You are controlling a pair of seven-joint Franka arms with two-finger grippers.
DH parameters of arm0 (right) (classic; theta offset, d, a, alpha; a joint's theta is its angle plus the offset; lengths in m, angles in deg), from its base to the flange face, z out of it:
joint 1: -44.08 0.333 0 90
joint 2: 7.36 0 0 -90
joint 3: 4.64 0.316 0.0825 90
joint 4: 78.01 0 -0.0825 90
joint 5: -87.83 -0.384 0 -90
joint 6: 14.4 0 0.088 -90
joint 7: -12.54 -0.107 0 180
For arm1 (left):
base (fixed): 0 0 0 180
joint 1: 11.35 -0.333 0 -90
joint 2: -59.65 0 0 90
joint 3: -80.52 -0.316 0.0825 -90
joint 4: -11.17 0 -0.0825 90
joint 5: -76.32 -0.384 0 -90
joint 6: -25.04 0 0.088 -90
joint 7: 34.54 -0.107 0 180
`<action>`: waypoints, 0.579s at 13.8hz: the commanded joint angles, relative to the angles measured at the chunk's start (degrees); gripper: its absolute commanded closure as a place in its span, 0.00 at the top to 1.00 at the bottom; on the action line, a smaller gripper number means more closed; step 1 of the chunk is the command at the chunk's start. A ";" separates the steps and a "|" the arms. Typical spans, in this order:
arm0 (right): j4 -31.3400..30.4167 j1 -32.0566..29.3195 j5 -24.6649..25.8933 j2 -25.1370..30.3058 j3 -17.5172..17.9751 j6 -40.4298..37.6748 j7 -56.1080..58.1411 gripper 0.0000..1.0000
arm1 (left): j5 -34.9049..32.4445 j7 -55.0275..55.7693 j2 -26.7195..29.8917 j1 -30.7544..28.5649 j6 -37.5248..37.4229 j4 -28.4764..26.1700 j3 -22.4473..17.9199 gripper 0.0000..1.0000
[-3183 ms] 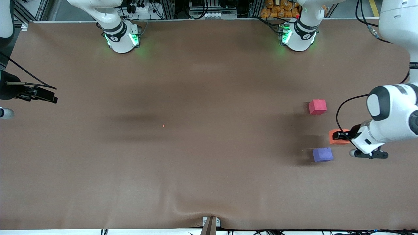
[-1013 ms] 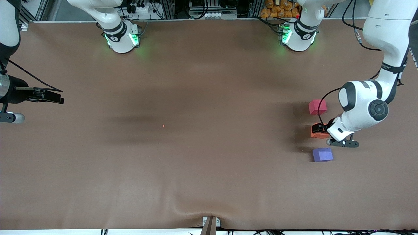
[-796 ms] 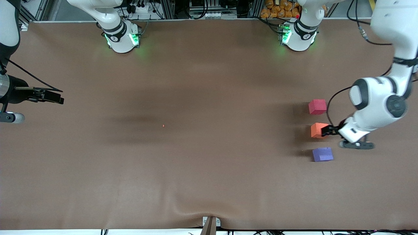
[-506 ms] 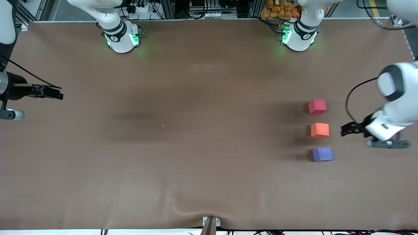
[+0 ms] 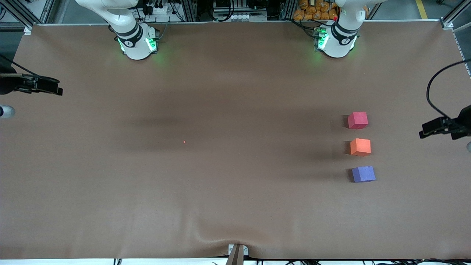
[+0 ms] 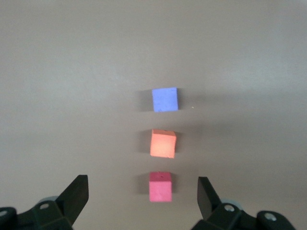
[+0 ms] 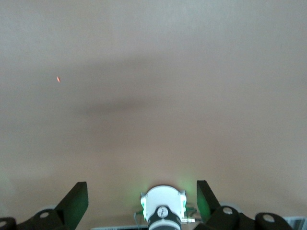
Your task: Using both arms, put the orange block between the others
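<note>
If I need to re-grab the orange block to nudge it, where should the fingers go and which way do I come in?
Come straight down on the orange block and close on the two faces toward the arms' ends of the table. The other two faces look at the pinkish-red cube and the purple-blue cube, leaving narrower gaps for fingers. The open left gripper is closer; the right gripper waits, open.

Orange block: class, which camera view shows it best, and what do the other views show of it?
The left wrist view: the orange block fills more of the picture, between its neighbours. The front view shows it smaller; the right wrist view does not show it.
</note>
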 commanded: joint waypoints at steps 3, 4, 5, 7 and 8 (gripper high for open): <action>2.52 0.23 -0.49 0.60 0.12 -2.83 0.31 1.00 | 0.50 4.35 5.24 0.07 -7.31 -0.35 2.50 1.00; 1.65 0.31 -0.14 0.51 0.11 -0.91 0.31 1.00 | 0.58 4.44 7.16 0.33 -7.23 -1.83 2.51 1.00; 0.59 0.31 0.30 0.60 0.11 1.03 0.22 1.00 | 0.58 4.44 8.48 1.21 -7.23 -2.72 2.16 1.00; -1.34 0.31 0.83 0.68 0.11 4.90 0.22 1.00 | 0.58 4.53 10.94 3.58 -8.11 -4.82 -0.64 1.00; -2.13 0.31 1.44 0.69 0.11 5.44 0.04 1.00 | 0.58 4.62 12.70 4.20 -8.02 -6.92 -1.27 1.00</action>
